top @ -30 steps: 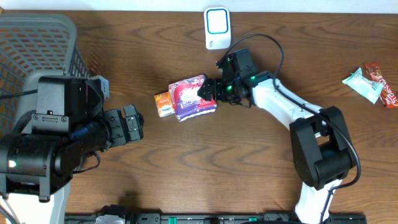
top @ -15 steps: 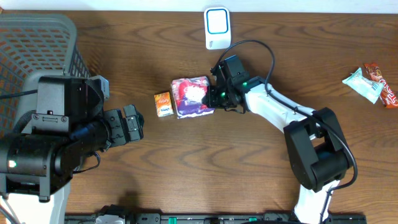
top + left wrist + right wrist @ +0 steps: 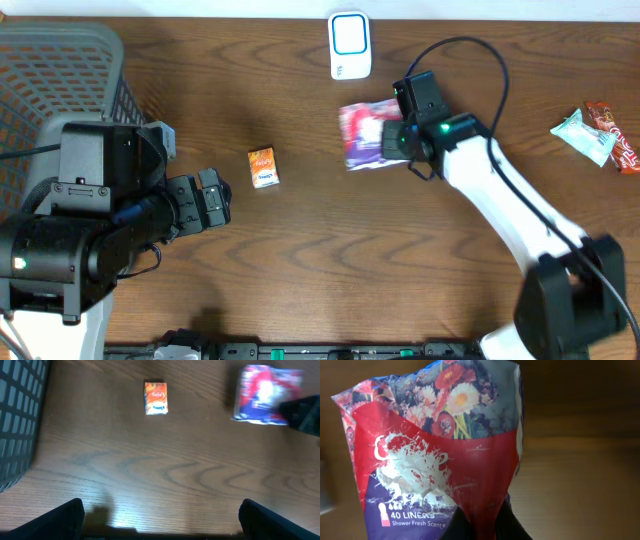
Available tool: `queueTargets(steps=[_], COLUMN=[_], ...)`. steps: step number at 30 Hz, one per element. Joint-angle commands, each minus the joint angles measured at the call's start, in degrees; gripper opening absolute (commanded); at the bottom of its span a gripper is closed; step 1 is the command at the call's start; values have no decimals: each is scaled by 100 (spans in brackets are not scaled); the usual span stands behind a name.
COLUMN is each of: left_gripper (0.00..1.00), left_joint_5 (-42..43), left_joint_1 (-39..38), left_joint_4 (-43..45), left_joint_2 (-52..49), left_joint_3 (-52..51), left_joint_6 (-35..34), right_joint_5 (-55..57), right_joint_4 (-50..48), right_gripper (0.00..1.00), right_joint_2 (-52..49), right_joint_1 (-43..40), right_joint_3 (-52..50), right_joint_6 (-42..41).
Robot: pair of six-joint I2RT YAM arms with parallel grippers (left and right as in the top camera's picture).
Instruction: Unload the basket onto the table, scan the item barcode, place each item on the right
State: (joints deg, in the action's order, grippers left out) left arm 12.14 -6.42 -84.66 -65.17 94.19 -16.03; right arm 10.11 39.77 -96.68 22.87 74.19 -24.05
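Note:
My right gripper is shut on the edge of a red and purple flowered liner pack, holding it lifted just below the white barcode scanner at the table's far edge. In the right wrist view the pack fills the left and middle of the frame, its red film pinched between the dark fingertips; no barcode shows. The pack appears blurred at the upper right of the left wrist view. My left gripper rests open at the left, its fingertips wide apart over bare wood.
A small orange box lies on the table left of the pack, also seen as the orange box. A grey mesh basket stands at the far left. Snack wrappers lie at the right edge.
The right gripper closed on the liner pack beside the orange box, then lifted and carried it right and toward the scanner. The left arm has not moved.

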Motion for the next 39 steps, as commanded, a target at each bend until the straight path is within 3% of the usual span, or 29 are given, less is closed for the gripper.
queueTargets(steps=[1,14,22,23,25,26,29,32,35,37,39], left_gripper=[98,98,98,98,98,98,98,98,98,98,98], left_joint_5=[68,68,68,68,68,68,68,68,68,68,68], left_joint_1=[24,24,24,24,24,24,24,24,24,24,24], left_joint_4=[-15,-15,-15,-15,-15,-15,-15,-15,-15,-15,-15], left_joint_2=[-9,-9,-9,-9,-11,-11,-11,-11,-9,-9,-9], left_joint_3=[-2,-2,-2,-2,-2,-2,-2,-2,-2,-2,-2], left_joint_6=[101,101,101,101,101,101,101,101,101,101,101], right_joint_5=[2999,4669,4607,4559,4286,4133,3602,3036,2559,2282,2050], right_joint_4=[212,619,584,564,476,428,358,363,527,737,981], right_gripper=[1,1,1,3,20,23,22,29,46,71,75], right_joint_2=[76,-953,-1370,-1370,-1368,-1368,-1366,-1325,-1300,-1292,-1292], right_joint_1=[313,1029,1740,1836,2081,2181,2461,2586,2555,2468,2350], right_joint_3=[28,-44,-44,-44,-37,-26,87,356,809,1172,1519], right_joint_6=[26,35,269,271,271,271,264,264,264,264,264])
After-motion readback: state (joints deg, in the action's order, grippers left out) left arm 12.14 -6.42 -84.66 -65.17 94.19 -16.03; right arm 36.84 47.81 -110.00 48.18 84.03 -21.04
